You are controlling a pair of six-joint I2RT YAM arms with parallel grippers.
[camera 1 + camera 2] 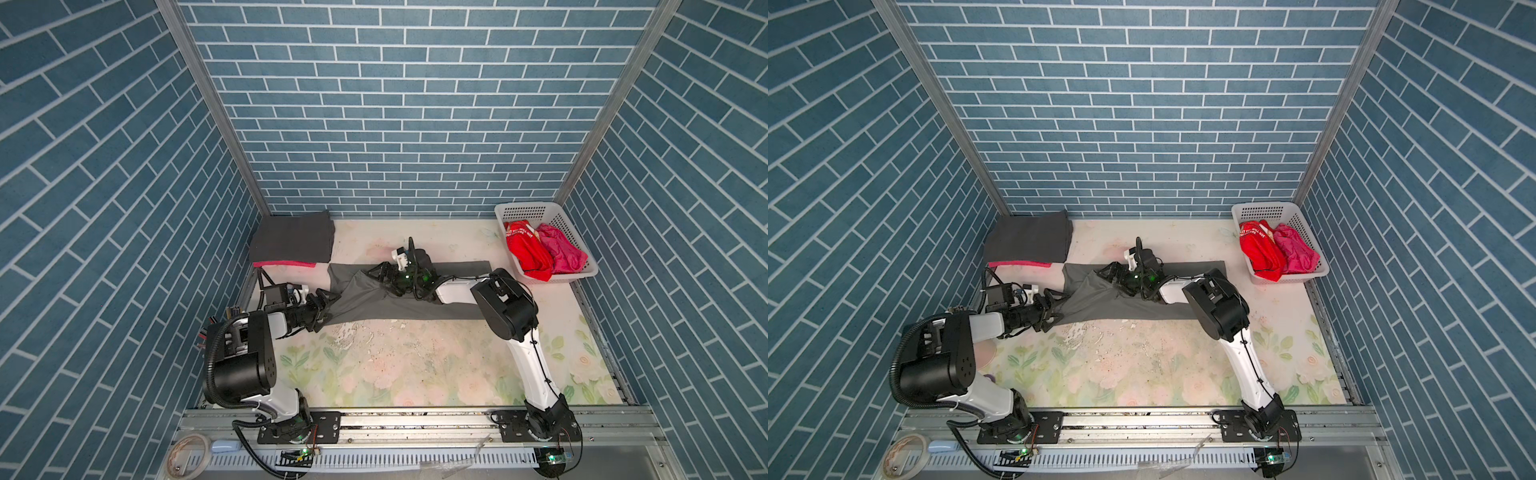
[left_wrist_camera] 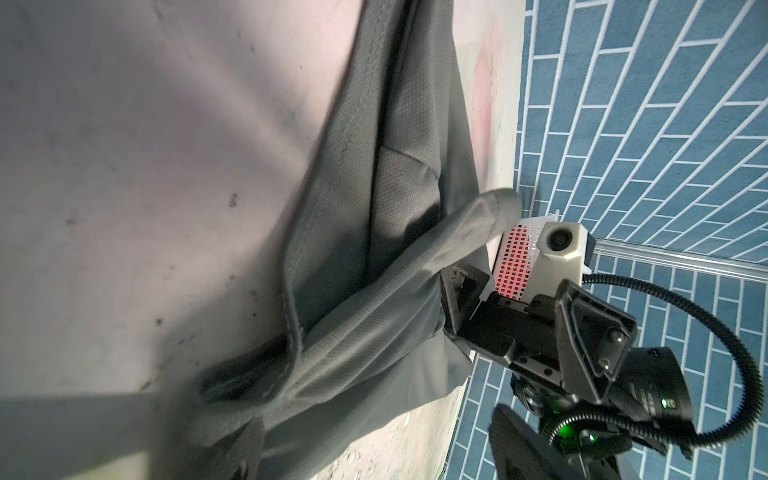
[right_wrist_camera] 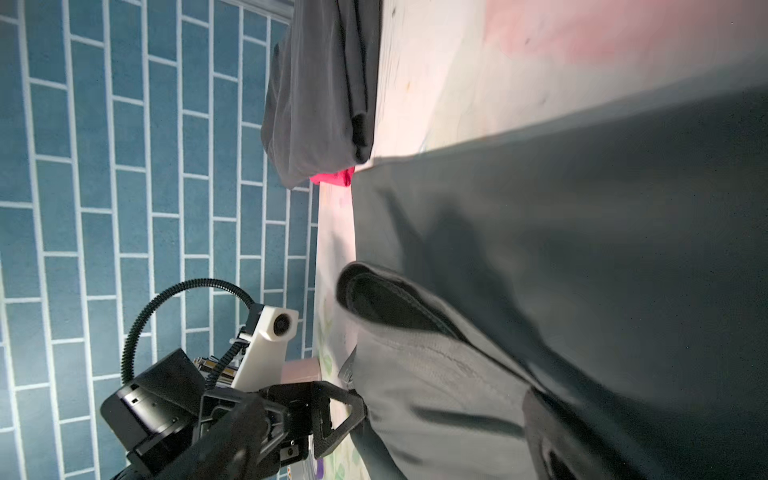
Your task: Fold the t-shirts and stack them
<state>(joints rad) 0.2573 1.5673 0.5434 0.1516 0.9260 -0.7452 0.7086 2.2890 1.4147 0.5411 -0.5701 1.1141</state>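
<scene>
A mid-grey t-shirt [image 1: 415, 291], folded into a long strip, lies across the table's middle. Its left end is rumpled and raised between my two grippers. My left gripper [image 1: 322, 309] stands open at the near left corner, with the cloth's edge [image 3: 374, 395] between its spread fingers [image 3: 345, 411]. My right gripper [image 1: 384, 274] reaches across to the far left part, open, one finger [image 2: 461, 291] against the cloth. A folded charcoal t-shirt [image 1: 293, 239] lies on a magenta t-shirt [image 1: 284, 264] at the back left. A red lettered t-shirt [image 1: 525, 249] and a pink one [image 1: 561, 253] sit crumpled in the basket.
The white perforated basket [image 1: 528, 208] stands at the back right corner. Blue brick walls close in three sides. A metal rail [image 1: 415, 419] with both arm bases runs along the front, and a tape roll [image 1: 187, 455] lies at its left. The tabletop [image 1: 415, 365] is scuffed near the middle.
</scene>
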